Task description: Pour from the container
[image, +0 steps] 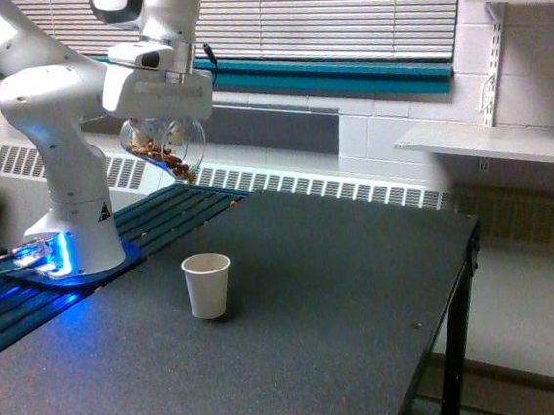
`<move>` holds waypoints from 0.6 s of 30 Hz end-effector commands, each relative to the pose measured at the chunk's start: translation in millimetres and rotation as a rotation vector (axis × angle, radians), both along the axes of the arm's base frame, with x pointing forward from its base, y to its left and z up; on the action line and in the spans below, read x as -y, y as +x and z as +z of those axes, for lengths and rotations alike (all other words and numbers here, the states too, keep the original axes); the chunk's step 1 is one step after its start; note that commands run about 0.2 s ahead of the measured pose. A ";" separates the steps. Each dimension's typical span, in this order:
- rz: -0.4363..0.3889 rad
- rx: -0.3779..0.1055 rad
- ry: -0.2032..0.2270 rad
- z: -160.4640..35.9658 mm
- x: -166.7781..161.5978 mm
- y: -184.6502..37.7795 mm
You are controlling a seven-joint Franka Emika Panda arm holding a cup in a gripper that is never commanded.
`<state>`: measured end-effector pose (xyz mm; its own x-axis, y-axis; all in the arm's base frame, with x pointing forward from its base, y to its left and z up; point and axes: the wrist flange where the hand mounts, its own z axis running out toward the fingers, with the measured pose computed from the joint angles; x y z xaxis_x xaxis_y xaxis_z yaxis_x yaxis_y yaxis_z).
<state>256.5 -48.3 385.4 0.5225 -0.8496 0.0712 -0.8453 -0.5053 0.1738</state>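
White window blinds (337, 10), a radiator grille (354, 192) and wall shelves (491, 138).

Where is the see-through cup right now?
In the exterior view's upper left, the clear cup hangs tilted in the robot's claw, high above the white paper cup on the table.

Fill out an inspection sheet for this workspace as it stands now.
Surface: dark table, upright white paper cup on it.
Job's things: clear container tilted above the cup, brown bits inside.
Clutter: nothing seen.
Grippers: gripper holds the container; fingers hidden.
Cables: thin lead at the lit arm base.
Surroundings: window blinds, wall heater grille, shelf at the exterior view's right.
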 end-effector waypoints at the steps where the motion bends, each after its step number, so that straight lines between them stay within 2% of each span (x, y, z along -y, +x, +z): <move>1: 0.018 -0.014 0.005 -6.1 1.6 0.0; 18: 0.018 -0.023 0.013 -11.3 3.6 0.8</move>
